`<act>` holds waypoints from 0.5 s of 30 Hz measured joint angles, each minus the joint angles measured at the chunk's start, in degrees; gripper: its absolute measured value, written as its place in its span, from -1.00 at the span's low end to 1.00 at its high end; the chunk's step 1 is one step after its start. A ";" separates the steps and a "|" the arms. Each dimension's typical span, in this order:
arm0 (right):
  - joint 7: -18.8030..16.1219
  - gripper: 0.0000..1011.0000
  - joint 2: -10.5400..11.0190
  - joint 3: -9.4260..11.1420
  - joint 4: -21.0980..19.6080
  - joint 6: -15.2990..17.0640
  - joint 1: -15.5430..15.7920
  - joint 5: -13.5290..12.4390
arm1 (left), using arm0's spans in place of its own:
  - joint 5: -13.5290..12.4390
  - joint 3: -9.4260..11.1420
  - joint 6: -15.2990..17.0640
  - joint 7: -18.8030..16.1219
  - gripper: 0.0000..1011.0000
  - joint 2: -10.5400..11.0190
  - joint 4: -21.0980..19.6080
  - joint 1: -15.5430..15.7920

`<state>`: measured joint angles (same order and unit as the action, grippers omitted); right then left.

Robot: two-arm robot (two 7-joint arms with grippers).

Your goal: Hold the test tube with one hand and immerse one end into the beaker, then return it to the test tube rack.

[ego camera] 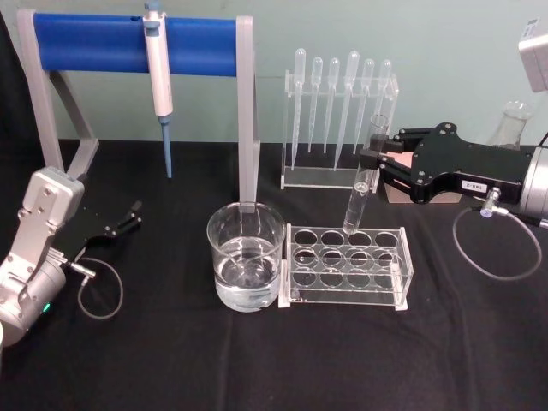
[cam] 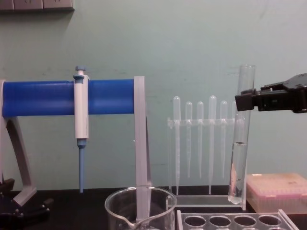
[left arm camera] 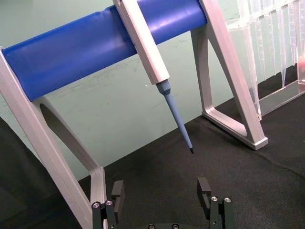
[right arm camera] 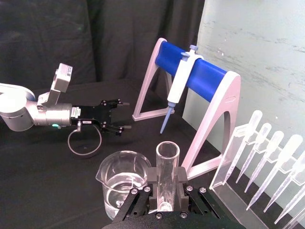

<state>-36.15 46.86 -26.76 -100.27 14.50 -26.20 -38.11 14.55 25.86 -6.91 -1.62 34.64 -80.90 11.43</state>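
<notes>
My right gripper (ego camera: 374, 159) is shut on the test tube (ego camera: 360, 201), a long clear glass tube held near its open rim. The tube hangs almost upright, slightly tilted. Its round bottom is just above the back row of the clear tube rack (ego camera: 402, 276). In the chest view the tube (cam: 238, 167) hangs from the gripper (cam: 245, 101) to the right of the beaker (cam: 141, 203). The beaker (ego camera: 246, 257), wide and holding water, stands left of the rack. In the right wrist view the tube (right arm camera: 167, 157) sits between the jaws. My left gripper (left arm camera: 161, 191) is open and parked at the table's left (ego camera: 128, 218).
A blue-barred stand (ego camera: 128, 43) at the back left carries a white-and-blue pipette (ego camera: 158, 77). A clear holder of plastic bulb pipettes (ego camera: 342, 120) stands behind the rack. A pink box (cam: 278, 191) and a glass flask (ego camera: 512, 124) are at the back right.
</notes>
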 joint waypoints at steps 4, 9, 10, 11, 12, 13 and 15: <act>0.00 -0.52 0.00 0.00 0.00 0.00 0.00 -0.01 | 0.00 0.00 0.00 0.00 0.98 0.00 0.00 0.00; 0.00 -0.52 0.00 0.00 0.00 0.00 0.00 -0.01 | 0.00 0.00 0.00 0.00 0.98 0.00 0.00 0.00; 0.00 -0.52 0.00 0.00 0.00 0.00 0.00 -0.01 | 0.00 0.00 0.00 0.00 0.98 0.00 0.00 0.00; 0.00 -0.52 0.00 0.00 0.00 0.00 0.00 -0.01 | 0.00 0.00 0.00 0.00 0.98 0.00 0.00 0.00; 0.00 -0.52 0.00 0.00 0.00 0.00 0.00 -0.01 | 0.00 0.00 0.00 0.00 0.98 0.00 0.00 0.00; 0.00 -0.52 0.00 0.00 0.00 0.00 0.00 -0.01 | 0.00 0.00 0.00 0.00 0.98 0.00 0.00 0.00; 0.00 -0.52 0.00 0.00 0.00 0.00 0.00 -0.01 | 0.00 0.00 0.00 0.00 0.98 0.00 0.00 0.00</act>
<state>-36.15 46.86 -26.75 -100.27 14.50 -26.20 -38.12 14.55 25.86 -6.91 -1.62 34.64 -80.90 11.43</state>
